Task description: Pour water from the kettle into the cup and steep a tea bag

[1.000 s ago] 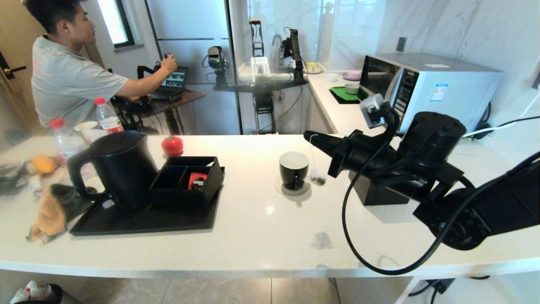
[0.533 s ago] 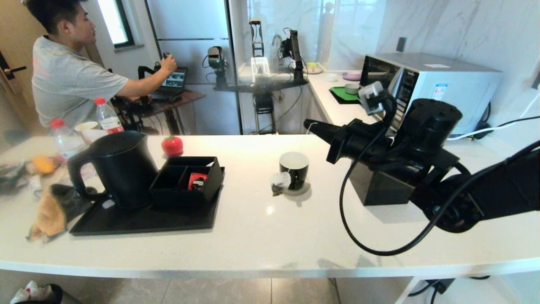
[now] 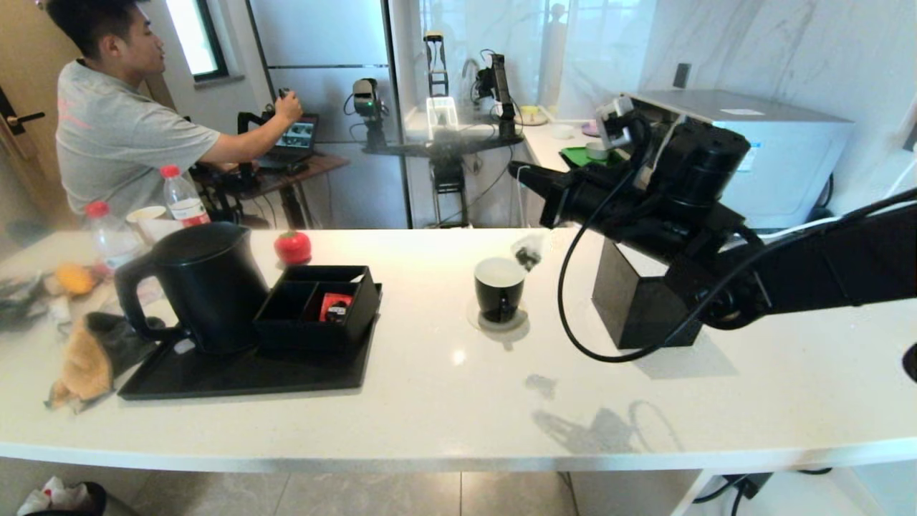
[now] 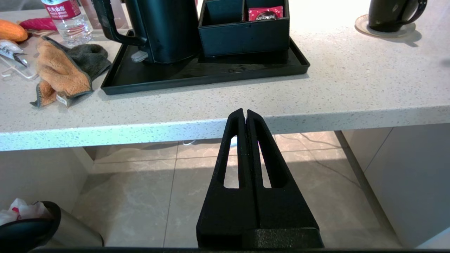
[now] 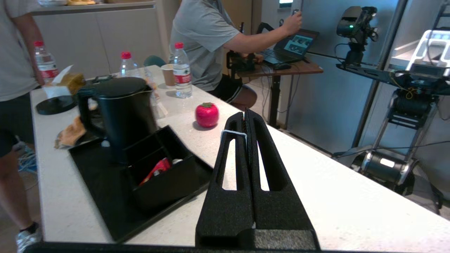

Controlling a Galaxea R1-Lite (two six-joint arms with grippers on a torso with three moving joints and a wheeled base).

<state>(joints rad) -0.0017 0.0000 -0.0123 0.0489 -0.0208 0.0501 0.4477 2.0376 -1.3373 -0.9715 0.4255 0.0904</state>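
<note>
The black kettle (image 3: 204, 287) stands on a black tray (image 3: 236, 376) at the left of the counter. Mid-counter, the small black cup (image 3: 499, 287) with a white inside sits on a round coaster. My right gripper (image 3: 516, 172) is high above the cup's far right side, shut on the white string (image 5: 233, 133). The tea bag (image 3: 529, 252) hangs from that string, just above and right of the cup's rim. My left gripper (image 4: 245, 111) is shut and empty, low in front of the counter edge, out of the head view.
A black compartment box (image 3: 322, 301) holding a red packet (image 3: 334, 306) sits on the tray beside the kettle. A black block (image 3: 637, 301) stands right of the cup. An orange cloth (image 3: 89, 355), red-capped bottles (image 3: 183, 197) and a red ball (image 3: 292, 247) are at the left. A person sits beyond the counter.
My right gripper has risen and moved back a little. The tea bag swung from right of the cup to its left, and now hangs higher at the rim's right.
</note>
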